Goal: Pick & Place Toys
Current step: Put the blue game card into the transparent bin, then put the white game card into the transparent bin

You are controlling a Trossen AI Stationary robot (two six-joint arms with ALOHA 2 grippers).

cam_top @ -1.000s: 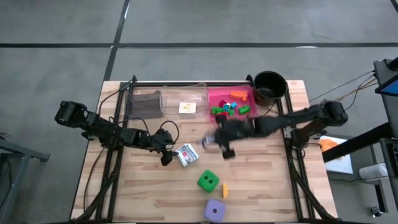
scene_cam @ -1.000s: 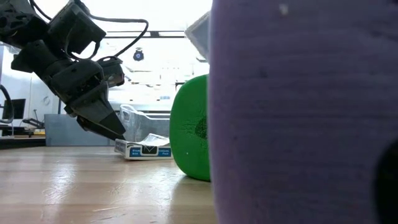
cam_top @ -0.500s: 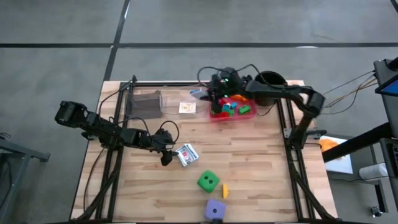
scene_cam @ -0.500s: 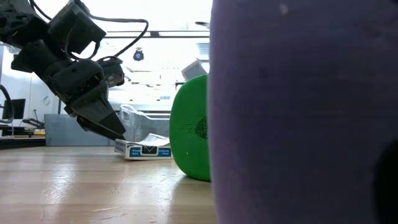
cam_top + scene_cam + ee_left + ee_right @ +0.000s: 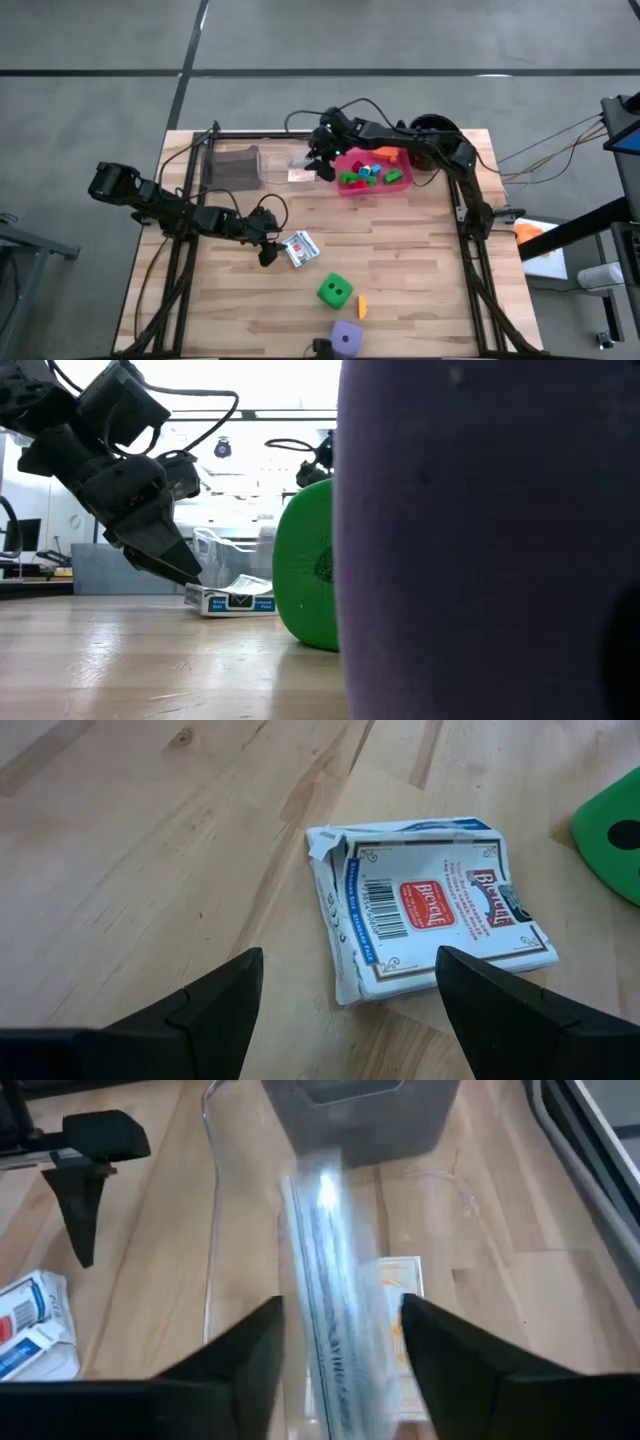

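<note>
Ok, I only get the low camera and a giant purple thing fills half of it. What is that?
Observer: A purple die at the table's near edge, right in front of that camera.
Operator: Is the arm I see holding the card box?
Observer: No. The left gripper is open, and the card box lies flat on the table just ahead of it.
Operator: Where's the other arm?
Observer: The right gripper is at the far side, above the clear tray.
Operator: Anything hiding near the green die?
Observer: A small orange brick lies on the table beside the green die.
</note>
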